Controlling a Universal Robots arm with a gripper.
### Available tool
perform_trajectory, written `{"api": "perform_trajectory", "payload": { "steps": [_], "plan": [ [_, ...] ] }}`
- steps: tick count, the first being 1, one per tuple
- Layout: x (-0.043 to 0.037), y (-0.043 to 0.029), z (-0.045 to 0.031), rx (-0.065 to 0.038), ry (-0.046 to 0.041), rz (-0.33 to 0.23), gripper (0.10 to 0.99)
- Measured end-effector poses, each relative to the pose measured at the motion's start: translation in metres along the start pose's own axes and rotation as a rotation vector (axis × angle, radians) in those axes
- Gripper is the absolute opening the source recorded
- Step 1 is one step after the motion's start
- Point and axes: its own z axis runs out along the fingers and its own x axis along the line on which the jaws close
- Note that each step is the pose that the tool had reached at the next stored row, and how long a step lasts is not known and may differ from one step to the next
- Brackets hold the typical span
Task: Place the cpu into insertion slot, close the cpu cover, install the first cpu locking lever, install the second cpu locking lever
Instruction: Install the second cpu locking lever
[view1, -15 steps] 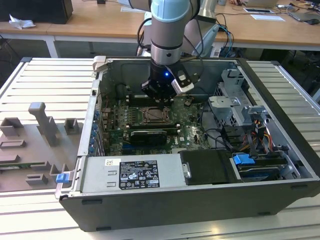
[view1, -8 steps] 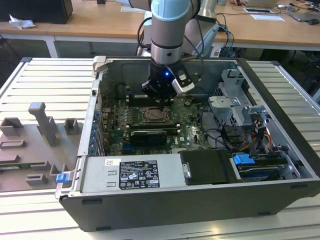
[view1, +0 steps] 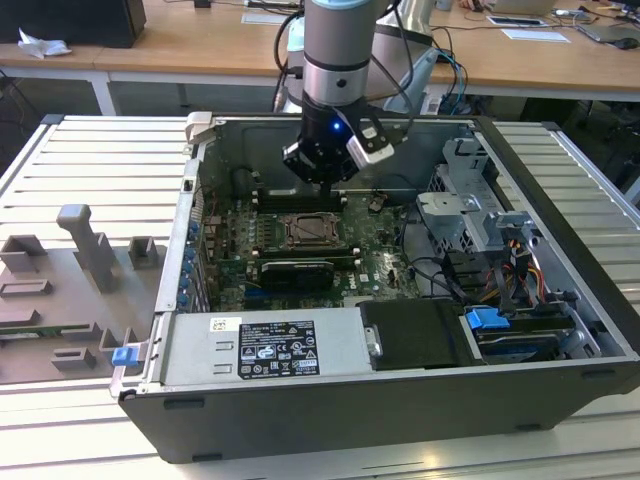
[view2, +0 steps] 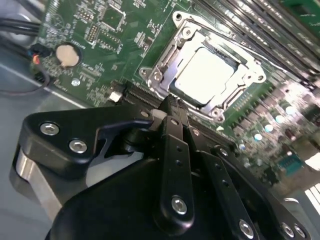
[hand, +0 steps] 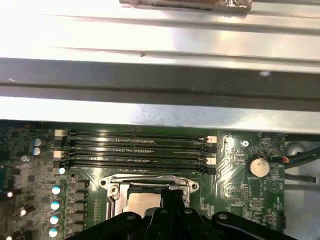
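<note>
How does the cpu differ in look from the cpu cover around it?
The cpu is a plain, pale, solid square face, while the cpu cover is a duller metal frame with an open middle and screws at its corners. The cpu lies inside, and the cpu cover lies flat around its edges. Both are silvery, square and sit level on the green board.

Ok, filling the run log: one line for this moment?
tool: over socket edge | pale silvery square cpu: seated in slot | dull-silver frame cover: down around it

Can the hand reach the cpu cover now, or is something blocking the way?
Probably yes. In the second wrist view the hand hovers right at the edge of the cpu cover, which lies down around the cpu, with nothing between them.
</note>
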Motion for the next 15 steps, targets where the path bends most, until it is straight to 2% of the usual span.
{"api": "perform_trajectory", "payload": {
  "steps": [3,12,13,14,15],
  "plan": [
    [0.0,-0.0017,-0.0006,0.0,0.0,0.0,0.106],
    [0.0005,-0.0137,-0.0015,0.0,0.0,0.0,0.106],
    [0.0006,-0.0163,-0.0016,0.0,0.0,0.0,0.106],
    [0.0009,-0.0233,-0.0021,0.0,0.0,0.0,0.106],
    [0.001,-0.0259,-0.0022,0.0,0.0,0.0,0.106]
  ]
}}
